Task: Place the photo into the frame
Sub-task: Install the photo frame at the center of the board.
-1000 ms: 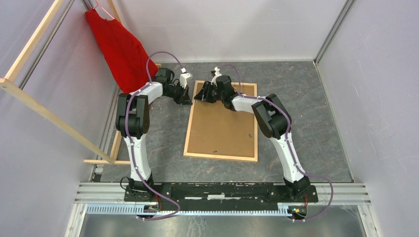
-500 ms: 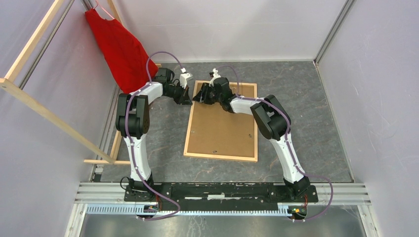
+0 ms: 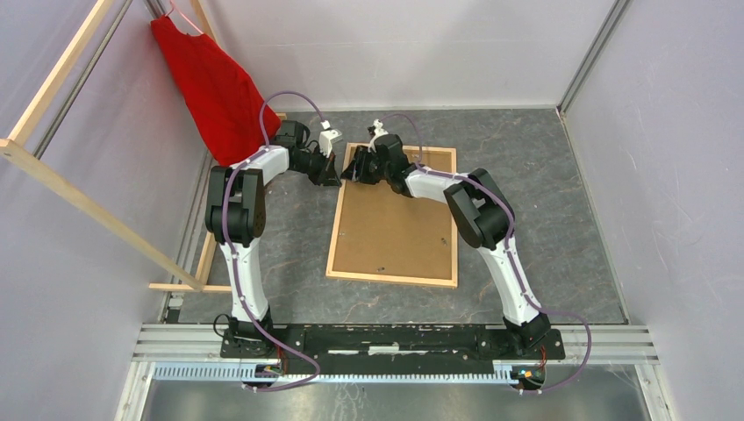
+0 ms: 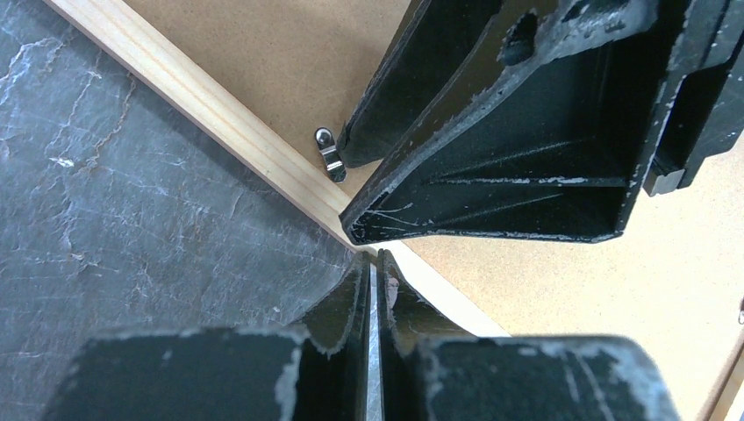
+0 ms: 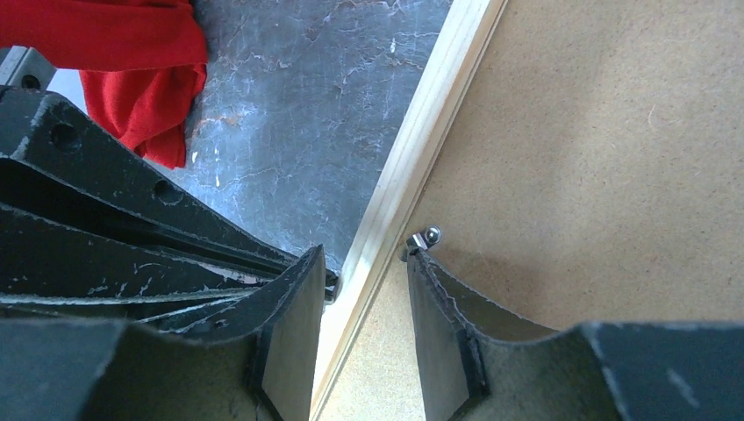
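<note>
Top view: the frame (image 3: 392, 278) lies on the bench (image 3: 544, 193), brown backing board (image 3: 395, 228) facing up. Left wrist: the left claw (image 4: 373, 263) is pressed together beside the frame's outer edge. Right wrist: the right claw (image 5: 364, 259) is spread, straddling that edge (one fingertip by a metal clip (image 5: 423, 239)).

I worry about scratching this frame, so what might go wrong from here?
The right fingers straddle one rail of the frame with one tip at the metal tab; it may slip and gouge the backing board. The shut left fingers sit at the same corner, close to the right ones, so the two may collide.
</note>
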